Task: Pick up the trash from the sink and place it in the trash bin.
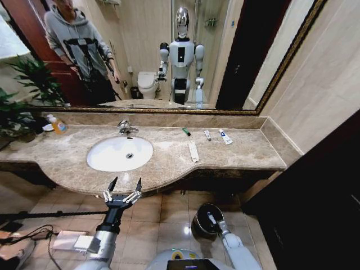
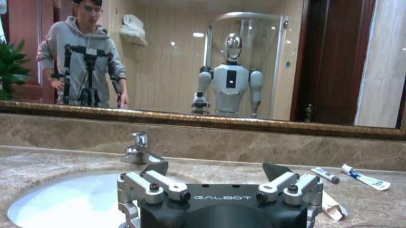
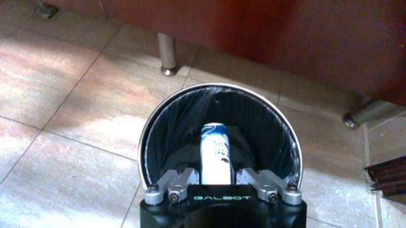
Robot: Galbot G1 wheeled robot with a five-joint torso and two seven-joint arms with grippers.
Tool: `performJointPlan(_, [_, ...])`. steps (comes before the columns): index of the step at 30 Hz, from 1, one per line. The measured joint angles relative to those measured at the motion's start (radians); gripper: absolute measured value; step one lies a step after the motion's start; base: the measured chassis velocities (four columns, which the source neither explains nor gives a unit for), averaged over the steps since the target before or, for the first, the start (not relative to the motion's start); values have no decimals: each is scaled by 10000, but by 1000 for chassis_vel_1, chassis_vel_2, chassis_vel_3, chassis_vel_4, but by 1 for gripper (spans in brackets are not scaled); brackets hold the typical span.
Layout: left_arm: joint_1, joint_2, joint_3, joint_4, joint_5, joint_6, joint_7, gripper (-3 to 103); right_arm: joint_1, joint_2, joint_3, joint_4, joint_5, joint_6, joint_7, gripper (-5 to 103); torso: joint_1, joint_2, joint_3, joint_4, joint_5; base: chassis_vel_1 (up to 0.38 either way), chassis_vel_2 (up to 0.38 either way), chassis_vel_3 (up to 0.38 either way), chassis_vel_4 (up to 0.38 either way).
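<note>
A white tube (image 3: 216,152) with blue marks sits clamped in the right gripper (image 3: 216,176), its long axis running straight out from the gripper and its far end pointing down into the bin (image 3: 166,118). The bin stands on the tiled floor (image 3: 70,95) below the bench (image 1: 236,154), and the right gripper (image 1: 212,219) hangs right over its mouth. More trash lies on the bench to the right of the sink (image 1: 107,160): a long flat packet (image 1: 193,151) lying front to back, a green stick (image 1: 186,132), a small tube (image 1: 207,135) and a larger tube (image 1: 225,136) near the back wall. The left gripper (image 1: 125,184) hovers at the bench's front edge before the sink, fingers spread apart and pointing towards the mirror (image 1: 225,50).
</note>
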Motion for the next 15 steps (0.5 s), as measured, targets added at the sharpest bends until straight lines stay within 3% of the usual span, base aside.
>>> performJointPlan(12, [0, 0, 0, 0, 0, 0, 0, 100, 264, 107, 64, -471, -226, 92, 62, 24, -1, 0, 0, 0, 2, 0, 0, 0, 0])
performJointPlan(15, [0, 0, 0, 0, 0, 0, 0, 100, 220, 108, 64, -373, -227, 87, 95, 40, -1, 0, 0, 0, 1, 0, 0, 0, 0])
